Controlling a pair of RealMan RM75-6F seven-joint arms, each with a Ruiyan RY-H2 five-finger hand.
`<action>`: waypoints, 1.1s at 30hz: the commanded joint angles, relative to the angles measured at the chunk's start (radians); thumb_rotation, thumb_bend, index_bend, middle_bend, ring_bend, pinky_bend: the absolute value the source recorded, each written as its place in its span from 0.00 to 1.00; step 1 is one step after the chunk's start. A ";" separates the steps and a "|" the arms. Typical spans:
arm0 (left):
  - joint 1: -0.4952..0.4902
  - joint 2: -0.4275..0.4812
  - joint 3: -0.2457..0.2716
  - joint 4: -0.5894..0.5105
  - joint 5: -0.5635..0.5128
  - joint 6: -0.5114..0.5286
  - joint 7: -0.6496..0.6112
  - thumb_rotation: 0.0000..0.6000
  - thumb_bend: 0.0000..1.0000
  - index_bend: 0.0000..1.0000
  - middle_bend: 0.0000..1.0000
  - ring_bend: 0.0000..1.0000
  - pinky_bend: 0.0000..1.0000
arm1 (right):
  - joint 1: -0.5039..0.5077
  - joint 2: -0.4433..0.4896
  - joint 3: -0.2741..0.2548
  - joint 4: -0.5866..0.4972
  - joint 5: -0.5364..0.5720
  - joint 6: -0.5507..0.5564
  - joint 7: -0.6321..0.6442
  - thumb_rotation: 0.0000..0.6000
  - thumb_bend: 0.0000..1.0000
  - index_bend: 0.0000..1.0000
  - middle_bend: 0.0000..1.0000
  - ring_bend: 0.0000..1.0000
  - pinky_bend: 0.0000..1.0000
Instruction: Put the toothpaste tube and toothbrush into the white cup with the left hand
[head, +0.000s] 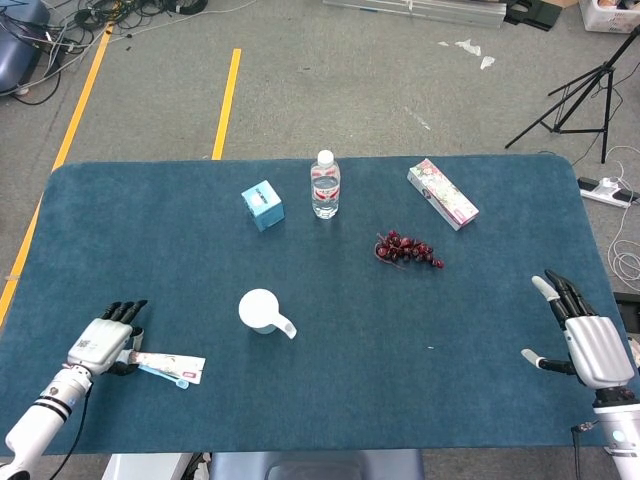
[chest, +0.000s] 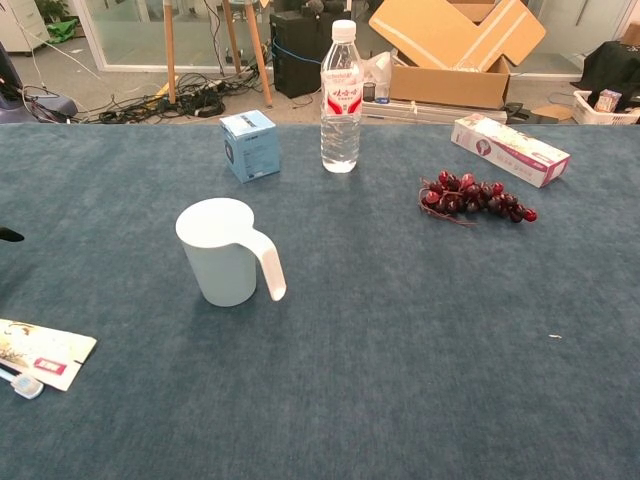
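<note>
The white cup (head: 262, 311) stands upright on the blue surface (head: 320, 400), handle turned toward the robot's right and the near edge, and everything else is easiest placed from it. Well off to the cup's left, close to the near edge, the toothpaste tube (head: 170, 364) lies flat with the toothbrush (head: 163, 373) just alongside it on the near side; in the chest view only the tube's end (chest: 40, 351) and the brush head (chest: 25, 387) poke in at the frame's left edge. The left hand (head: 100, 340) lies at the tube's outer end, its fingers (head: 124, 312) half closed. Whether it has any hold on the tube I cannot tell from here.

Far to the cup's right, near the surface's right edge, the right hand (head: 588, 340) holds nothing, fingers (head: 560, 292) extended and a little apart.

Beyond the cup stand a small blue box (head: 262, 205) and a water bottle (head: 325, 185); a bunch of grapes (head: 408, 249) and a long flowered carton (head: 442, 193) lie further right.
</note>
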 joint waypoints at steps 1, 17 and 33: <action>-0.005 0.039 -0.002 -0.041 -0.014 -0.019 -0.018 1.00 0.30 0.76 0.02 0.03 0.06 | 0.000 0.000 0.000 0.000 0.000 -0.001 0.000 1.00 0.03 0.05 0.04 0.04 0.33; -0.038 0.249 -0.013 -0.284 -0.041 -0.088 -0.089 1.00 0.32 0.78 0.05 0.06 0.06 | 0.001 0.000 0.000 -0.001 0.002 -0.003 0.001 1.00 0.03 0.05 0.04 0.04 0.33; -0.062 0.346 -0.036 -0.383 0.078 -0.111 -0.329 1.00 0.34 0.80 0.07 0.08 0.06 | -0.006 0.007 0.000 -0.002 -0.006 0.015 0.015 1.00 0.03 0.05 0.04 0.04 0.33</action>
